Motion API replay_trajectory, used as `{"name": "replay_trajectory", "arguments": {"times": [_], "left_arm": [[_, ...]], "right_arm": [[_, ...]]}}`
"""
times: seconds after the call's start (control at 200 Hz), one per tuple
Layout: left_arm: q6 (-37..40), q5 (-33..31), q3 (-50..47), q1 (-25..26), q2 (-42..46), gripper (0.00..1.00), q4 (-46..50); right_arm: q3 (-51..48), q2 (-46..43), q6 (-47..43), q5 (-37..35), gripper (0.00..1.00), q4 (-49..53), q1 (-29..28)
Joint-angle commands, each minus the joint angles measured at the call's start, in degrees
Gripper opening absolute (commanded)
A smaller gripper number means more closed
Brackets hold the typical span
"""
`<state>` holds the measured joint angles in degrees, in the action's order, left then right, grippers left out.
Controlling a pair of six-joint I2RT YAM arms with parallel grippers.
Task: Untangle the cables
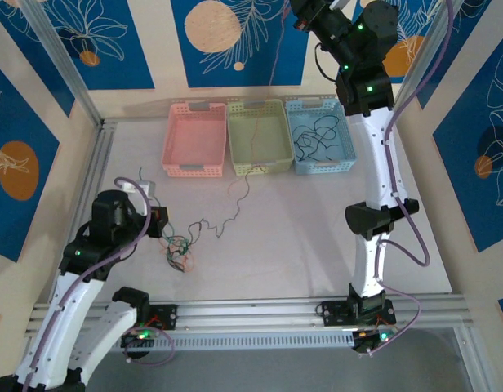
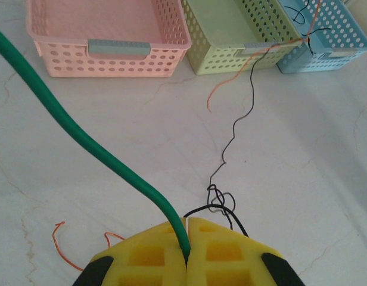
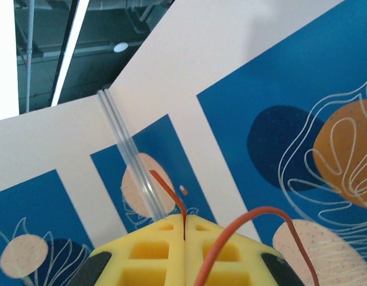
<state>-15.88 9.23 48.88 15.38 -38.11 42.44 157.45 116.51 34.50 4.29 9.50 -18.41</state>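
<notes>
- My left end effector (image 2: 187,241) is pinched shut on a green plastic-coated cable (image 2: 82,134), which sweeps up and away to its left.
- The knot of thin black, orange-red and green wires (image 1: 180,251) lies on the pale marbled bench (image 2: 112,167), just ahead of those fingers and slightly to the right. A kinked black wire (image 2: 234,134) runs forward from it toward the yellow-green perforated plastic basket (image 2: 225,59).
- My right end effector (image 3: 183,229), raised high and well apart from the knot, is clamped on a thin orange-red wire (image 3: 170,189).
- I judge the left arm nearer; the next pull turns on that forward axis.
</notes>
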Motion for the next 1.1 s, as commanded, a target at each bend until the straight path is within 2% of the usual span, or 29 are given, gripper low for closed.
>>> {"name": "replay_trajectory", "arguments": {"times": [0.0,0.11,0.205,0.355,0.49,0.725,0.89,0.985,1.095], "left_arm": [[1.42,0.97,-0.30,-0.85,-0.51,0.00,-0.56],[1.45,0.81,-0.29,-0.87,-1.34,0.00,-0.52],[1.45,0.87,-0.37,-0.87,-2.20,0.00,-0.53],[1.39,0.96,-0.37,-0.87,-3.89,0.00,-0.31],[1.46,0.96,-0.46,-0.88,-4.49,0.00,-0.25],[1.46,0.87,-0.46,-0.87,-4.51,0.00,-0.25],[1.46,0.97,-0.46,-0.87,-4.35,0.00,-0.32],[1.46,1.04,-0.46,-0.87,-4.26,0.00,-0.38],[1.44,1.05,-0.46,-0.87,-4.18,0.00,-0.34]], "right_arm": [[2.34,0.47,-11.12,-4.68,0.00,-5.29,-1.73],[0.51,0.90,-27.36,-8.19,0.00,-8.08,-5.13],[-0.84,2.77,-32.30,-9.34,0.00,-11.26,-5.51],[1.77,7.96,-33.05,-12.20,0.00,-12.36,-4.67],[0.44,12.42,-29.05,-15.23,0.00,-9.43,-3.20],[-4.74,20.99,-20.23,-24.28,0.00,5.34,-1.89],[-12.16,22.79,-10.97,-18.03,0.00,14.51,-0.56],[-13.43,23.32,-8.65,-11.06,0.00,20.59,-0.13],[-13.48,23.21,-7.76,-4.98,0.16,28.55,-0.19]]}}
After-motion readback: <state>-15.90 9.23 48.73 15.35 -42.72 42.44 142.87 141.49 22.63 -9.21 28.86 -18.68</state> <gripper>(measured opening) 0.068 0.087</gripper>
